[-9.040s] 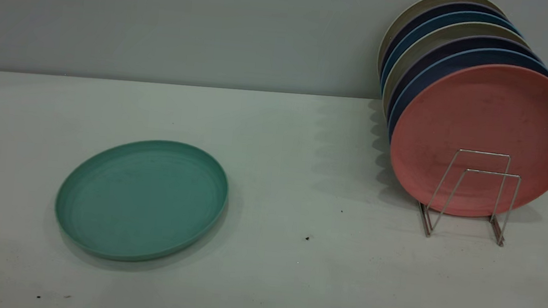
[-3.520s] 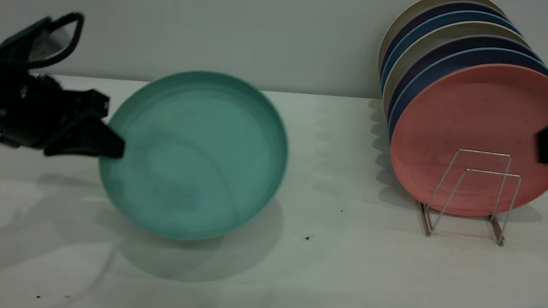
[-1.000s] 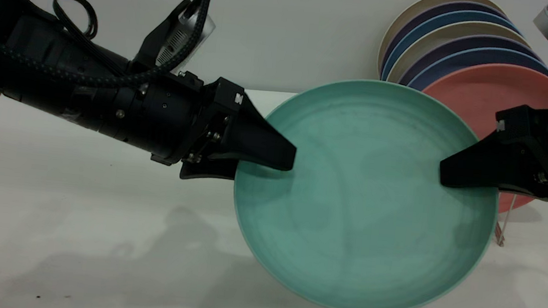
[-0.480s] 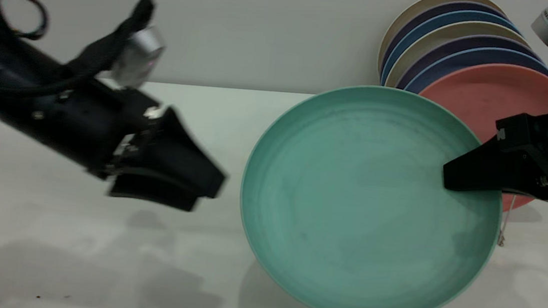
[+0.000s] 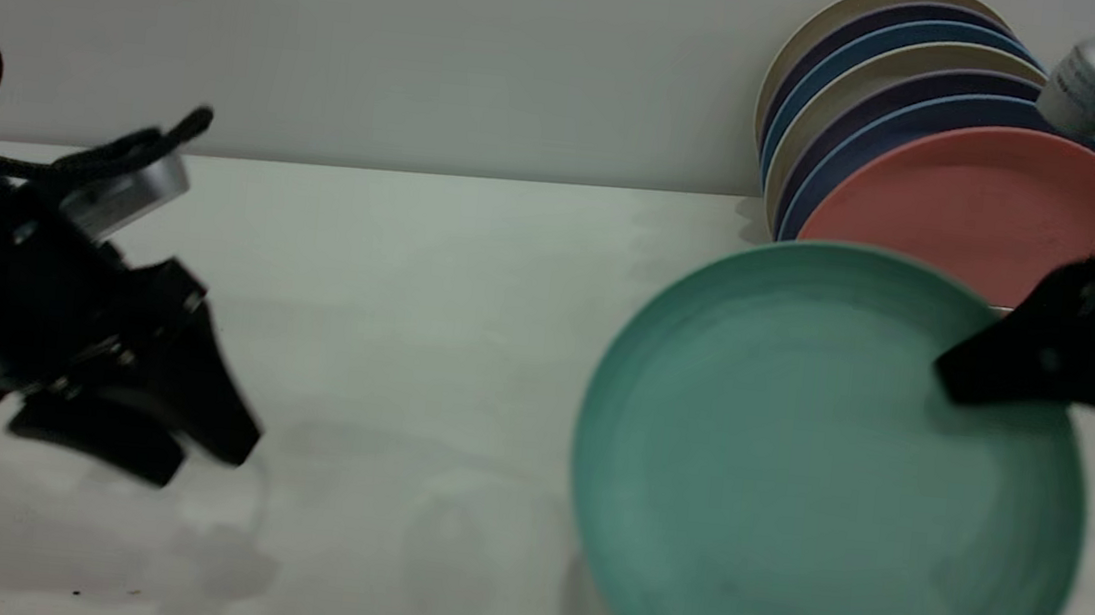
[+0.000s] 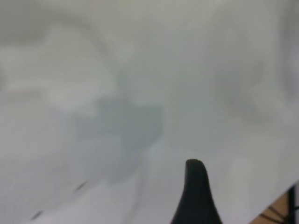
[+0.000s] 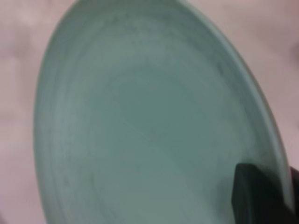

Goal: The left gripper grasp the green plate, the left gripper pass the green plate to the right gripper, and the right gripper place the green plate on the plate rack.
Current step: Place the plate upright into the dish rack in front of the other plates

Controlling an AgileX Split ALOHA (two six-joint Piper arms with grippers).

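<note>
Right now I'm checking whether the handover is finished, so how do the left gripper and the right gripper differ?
The right gripper is shut on the green plate at its rim; the left gripper holds nothing and is open. The right gripper is in front of the racked pink plate; the left gripper is low over the table at the far left, well apart from the green plate. Both are black claws with a silver cylinder.

Left pincer (image 5: 193, 444) low at far left, fingers apart, empty; right pincer (image 5: 962, 383) at right edge, clamped tight.
</note>
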